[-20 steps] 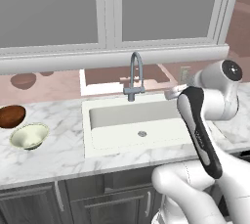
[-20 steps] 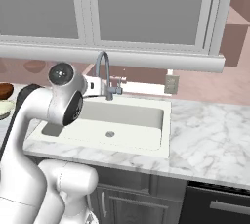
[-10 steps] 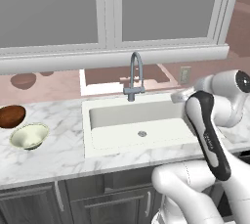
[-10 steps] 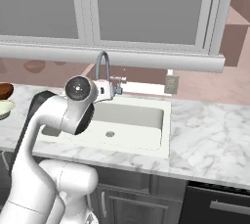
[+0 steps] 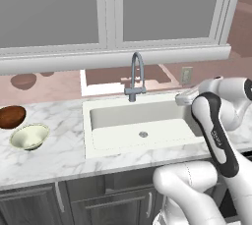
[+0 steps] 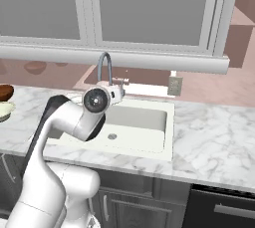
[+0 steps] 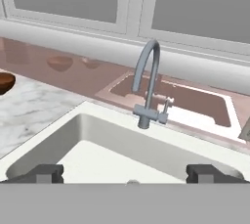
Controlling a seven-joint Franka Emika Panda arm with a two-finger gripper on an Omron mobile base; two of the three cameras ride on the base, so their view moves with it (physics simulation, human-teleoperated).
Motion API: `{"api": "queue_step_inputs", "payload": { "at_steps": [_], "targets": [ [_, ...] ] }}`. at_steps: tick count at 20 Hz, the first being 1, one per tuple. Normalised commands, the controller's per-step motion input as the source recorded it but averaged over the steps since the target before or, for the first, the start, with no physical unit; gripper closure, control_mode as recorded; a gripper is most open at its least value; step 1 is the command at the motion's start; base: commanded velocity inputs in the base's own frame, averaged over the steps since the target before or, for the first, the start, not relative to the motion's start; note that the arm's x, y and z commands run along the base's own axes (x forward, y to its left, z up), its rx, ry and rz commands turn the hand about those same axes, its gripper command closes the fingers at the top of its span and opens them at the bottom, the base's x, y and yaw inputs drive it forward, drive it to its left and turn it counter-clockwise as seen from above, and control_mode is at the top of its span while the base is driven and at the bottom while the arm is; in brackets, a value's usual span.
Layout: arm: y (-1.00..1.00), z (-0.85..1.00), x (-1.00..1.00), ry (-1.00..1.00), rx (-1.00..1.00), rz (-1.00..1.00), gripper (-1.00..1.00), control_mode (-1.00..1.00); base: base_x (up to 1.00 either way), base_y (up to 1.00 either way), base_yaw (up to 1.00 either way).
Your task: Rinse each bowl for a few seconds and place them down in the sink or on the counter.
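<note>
Glossy white rounded arm (image 5: 216, 135) with a dark link (faint grey lettering).
</note>
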Motion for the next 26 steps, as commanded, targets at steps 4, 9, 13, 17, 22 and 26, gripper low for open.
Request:
{"api": "queue_step_inputs", "payload": {
  "at_steps": [4,9,13,17,22,26],
  "targets": [
    [-0.08,-0.1,0.28,-0.1,-0.01,0.08,-1.0,-1.0,0.0,0.0,0.0],
    [-0.06,-0.08,0.26,-0.14,-0.01,0.06,-1.0,-1.0,0.0,0.0,0.0],
    [-0.04,-0.03,0.25,-0.15,-0.01,0.06,-1.0,-1.0,0.0,0.0,0.0],
    [-0.02,-0.08,0.26,-0.15,0.0,0.05,-1.0,-1.0,0.0,0.0,0.0],
    [0.0,-0.13,0.27,-0.15,0.0,0.06,-1.0,-1.0,0.0,0.0,0.0],
    [0.0,-0.13,0.35,-0.08,0.03,0.08,-1.0,-1.0,0.0,0.0,0.0]
  ]
}}
